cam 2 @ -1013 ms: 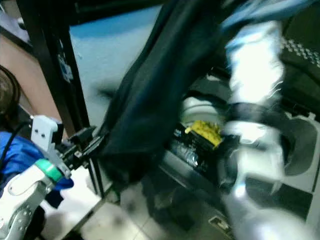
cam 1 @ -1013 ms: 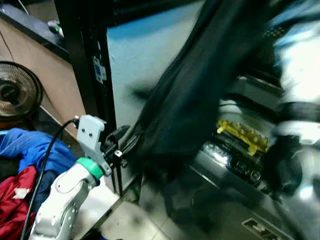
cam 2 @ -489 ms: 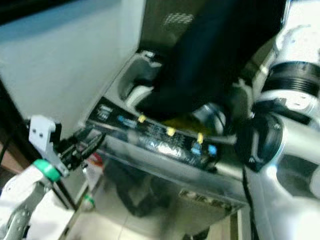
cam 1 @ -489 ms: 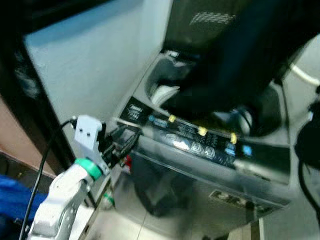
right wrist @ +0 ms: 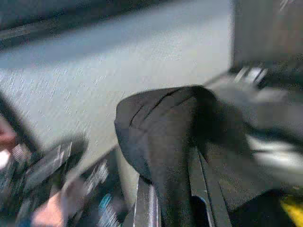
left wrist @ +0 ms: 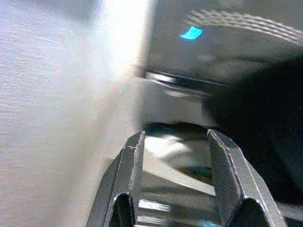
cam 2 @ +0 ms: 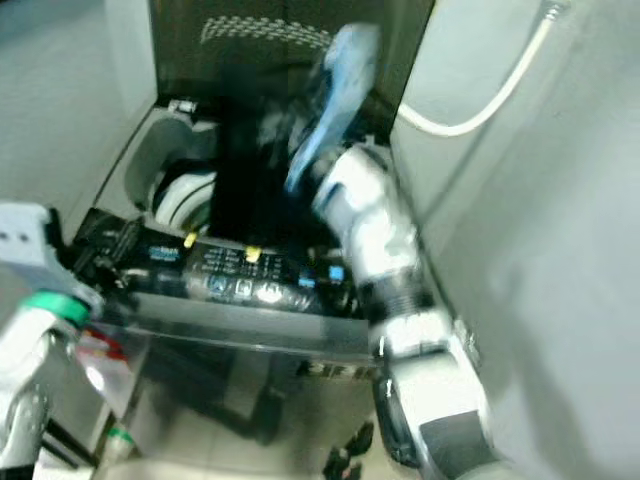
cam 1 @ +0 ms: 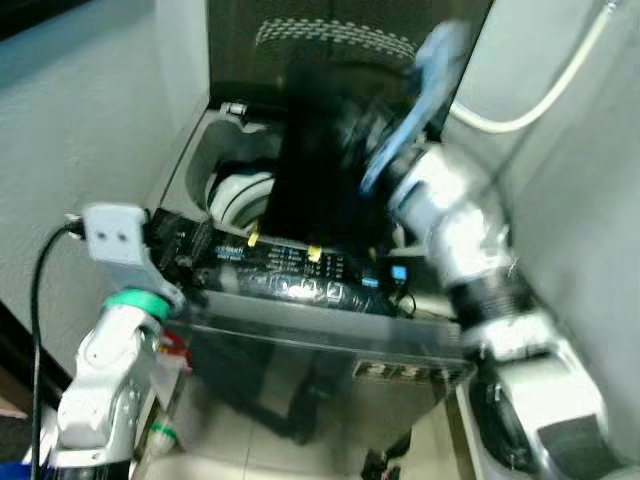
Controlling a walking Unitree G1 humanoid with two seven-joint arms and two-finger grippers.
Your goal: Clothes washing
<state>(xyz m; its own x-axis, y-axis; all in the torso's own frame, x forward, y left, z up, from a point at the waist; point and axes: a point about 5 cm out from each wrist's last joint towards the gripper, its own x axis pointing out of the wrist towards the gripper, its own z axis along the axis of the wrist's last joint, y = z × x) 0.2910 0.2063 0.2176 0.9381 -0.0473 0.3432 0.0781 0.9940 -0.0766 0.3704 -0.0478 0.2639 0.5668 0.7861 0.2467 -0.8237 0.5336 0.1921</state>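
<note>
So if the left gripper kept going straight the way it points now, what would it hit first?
Probably the washer: the left gripper, fingers open and empty, points over its front edge at the open tub. The dark garment hangs just off to one side. Depth is blurry, so that's a guess.

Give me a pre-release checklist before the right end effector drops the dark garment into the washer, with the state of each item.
1. Lid raised: the top-loading silver washing machine has its dark lid standing up. Ok.
2. Grip: the right end effector is shut on the black cloth garment. Ok.
3. Garment over the opening: it hangs down toward the tub behind the control panel. Ok.
4. Garment clear of the panel edge: blurred. Cannot tell.
5. Left end effector out of the way: open, holding nothing, at the washer's left front corner. Ok.
6. Room in the tub: hidden by the garment. Cannot tell.
</note>
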